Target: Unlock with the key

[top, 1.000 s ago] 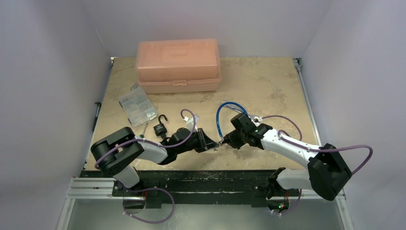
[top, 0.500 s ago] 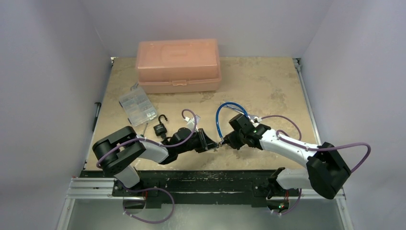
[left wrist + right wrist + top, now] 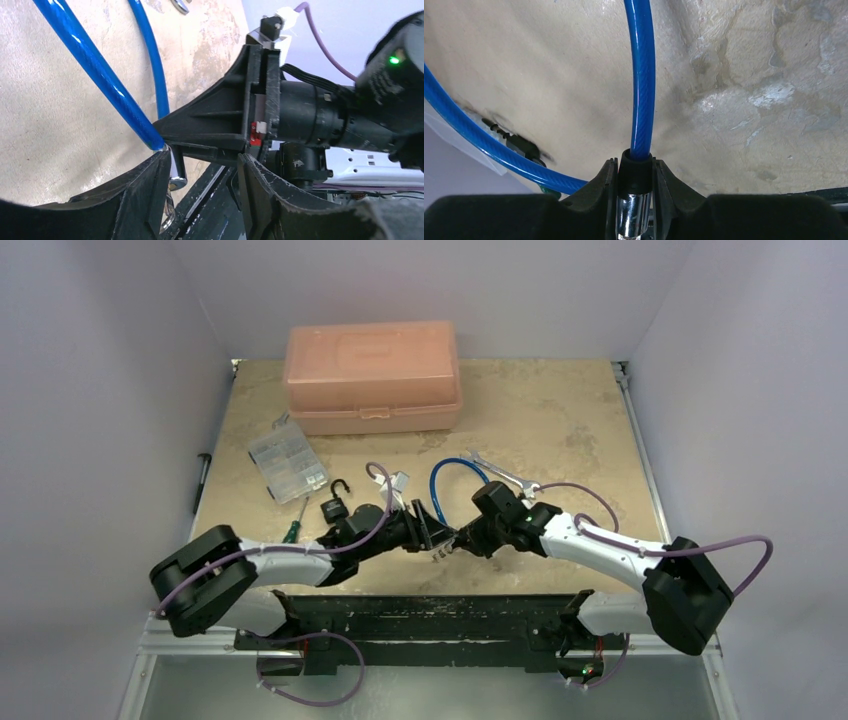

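One peach box (image 3: pixel 372 375) far; one clear compartment case (image 3: pixel 287 461) left. One black padlock (image 3: pixel 334 508), one blue cable lock (image 3: pixel 445 475), one wrench (image 3: pixel 500 473), one screwdriver (image 3: pixel 291 531).

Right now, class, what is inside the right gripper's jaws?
The right gripper is shut on the blue cable lock: its black collar and shiny metal end sit between the fingers. How far that metal end runs below is covered by the gripper body.

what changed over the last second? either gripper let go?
Left gripper opened its jaws, and the left arm stretched higher and leftward. The loop of the blue cable lock shifted left, uncovering a silver wrench. Right gripper stays shut on the lock's black end collar. Black padlock and orange plastic box unmoved.
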`<state>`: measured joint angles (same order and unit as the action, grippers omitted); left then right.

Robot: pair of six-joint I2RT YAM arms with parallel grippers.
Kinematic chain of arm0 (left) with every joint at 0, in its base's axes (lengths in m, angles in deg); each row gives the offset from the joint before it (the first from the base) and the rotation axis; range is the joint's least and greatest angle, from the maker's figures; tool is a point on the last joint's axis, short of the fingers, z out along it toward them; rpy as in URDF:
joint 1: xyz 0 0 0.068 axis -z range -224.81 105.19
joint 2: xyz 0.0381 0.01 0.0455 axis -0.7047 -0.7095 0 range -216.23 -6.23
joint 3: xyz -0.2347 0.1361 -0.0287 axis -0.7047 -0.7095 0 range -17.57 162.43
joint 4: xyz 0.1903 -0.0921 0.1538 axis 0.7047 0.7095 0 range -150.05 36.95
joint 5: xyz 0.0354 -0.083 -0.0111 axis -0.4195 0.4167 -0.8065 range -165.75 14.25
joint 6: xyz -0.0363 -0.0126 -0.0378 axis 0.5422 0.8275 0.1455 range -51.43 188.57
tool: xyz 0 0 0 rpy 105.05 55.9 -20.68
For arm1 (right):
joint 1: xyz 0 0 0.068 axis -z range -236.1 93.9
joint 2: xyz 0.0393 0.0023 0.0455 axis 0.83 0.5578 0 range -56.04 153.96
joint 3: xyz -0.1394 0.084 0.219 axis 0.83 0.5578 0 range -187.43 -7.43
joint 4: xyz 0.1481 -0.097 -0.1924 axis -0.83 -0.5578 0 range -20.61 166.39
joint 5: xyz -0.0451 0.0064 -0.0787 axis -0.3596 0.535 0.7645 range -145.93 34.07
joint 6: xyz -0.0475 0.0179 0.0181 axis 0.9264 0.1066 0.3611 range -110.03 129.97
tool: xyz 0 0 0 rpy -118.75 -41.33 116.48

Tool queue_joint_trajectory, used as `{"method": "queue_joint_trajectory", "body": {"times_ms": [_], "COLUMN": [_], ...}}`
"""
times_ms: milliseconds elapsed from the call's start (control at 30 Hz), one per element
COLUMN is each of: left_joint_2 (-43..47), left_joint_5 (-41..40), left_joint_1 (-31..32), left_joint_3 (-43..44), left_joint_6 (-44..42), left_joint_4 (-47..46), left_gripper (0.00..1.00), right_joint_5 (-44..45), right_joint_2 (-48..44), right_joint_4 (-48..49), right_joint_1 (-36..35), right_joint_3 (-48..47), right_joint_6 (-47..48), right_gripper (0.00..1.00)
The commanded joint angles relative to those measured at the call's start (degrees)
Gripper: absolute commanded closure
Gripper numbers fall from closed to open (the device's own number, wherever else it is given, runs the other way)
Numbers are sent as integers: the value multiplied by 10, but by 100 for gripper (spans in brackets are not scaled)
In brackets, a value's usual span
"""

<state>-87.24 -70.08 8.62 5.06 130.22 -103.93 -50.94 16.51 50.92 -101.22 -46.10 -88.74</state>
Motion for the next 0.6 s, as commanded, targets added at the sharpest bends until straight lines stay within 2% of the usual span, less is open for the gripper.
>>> {"method": "queue_joint_trajectory", "body": {"times_ms": [0,300,333,400,567], "left_joint_2": [59,130,131,126,92], "left_joint_5": [-18,-16,-13,-10,11], "left_joint_1": [2,2,2,2,2], "left_joint_3": [-20,-45,-47,-48,-49], "left_joint_6": [-34,-45,-45,-43,-37], "left_joint_4": [46,118,117,119,81], "left_gripper": [45,47,49,60,66], "right_joint_5": [-4,1,1,2,8], "right_joint_2": [-17,-11,-10,-10,-9], "right_joint_4": [24,25,26,28,28], "right_joint_1": [-1,-1,-1,-2,-1], "right_joint_3": [-26,-28,-28,-26,-27], "right_joint_6": [-11,-11,-11,-11,-10], "right_gripper": [100,100,100,100,100]}}
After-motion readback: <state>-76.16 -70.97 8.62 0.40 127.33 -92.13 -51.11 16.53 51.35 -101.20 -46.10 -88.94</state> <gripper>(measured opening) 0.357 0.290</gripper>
